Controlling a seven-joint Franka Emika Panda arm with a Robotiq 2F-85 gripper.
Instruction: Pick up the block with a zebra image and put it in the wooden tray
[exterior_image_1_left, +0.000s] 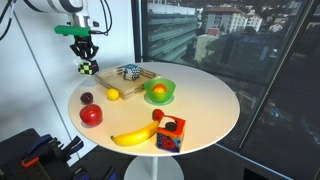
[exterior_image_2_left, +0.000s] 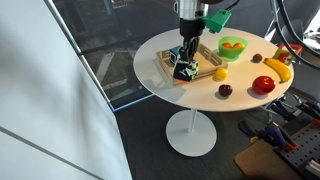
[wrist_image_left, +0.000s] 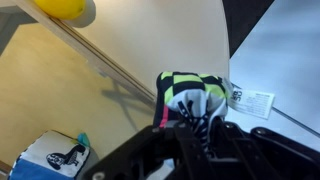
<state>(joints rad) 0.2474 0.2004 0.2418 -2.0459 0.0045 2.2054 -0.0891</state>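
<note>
My gripper (exterior_image_1_left: 87, 58) is shut on the block with a zebra image (exterior_image_1_left: 88, 68), a small cube with black-and-white stripes and yellow-green touches. I hold it in the air at the end of the wooden tray (exterior_image_1_left: 146, 73), a little above the table. In the wrist view the block (wrist_image_left: 190, 95) sits between my fingers (wrist_image_left: 195, 128), with the tray's tan floor (wrist_image_left: 60, 100) below to one side. In an exterior view my gripper (exterior_image_2_left: 186, 52) hangs over the tray (exterior_image_2_left: 165, 63).
A black-and-white object with blue patches (exterior_image_1_left: 130, 72) lies in the tray. On the round white table are a green bowl (exterior_image_1_left: 158, 92), a lemon (exterior_image_1_left: 113, 94), a red apple (exterior_image_1_left: 91, 115), a banana (exterior_image_1_left: 135, 136) and a red and blue cube (exterior_image_1_left: 170, 133).
</note>
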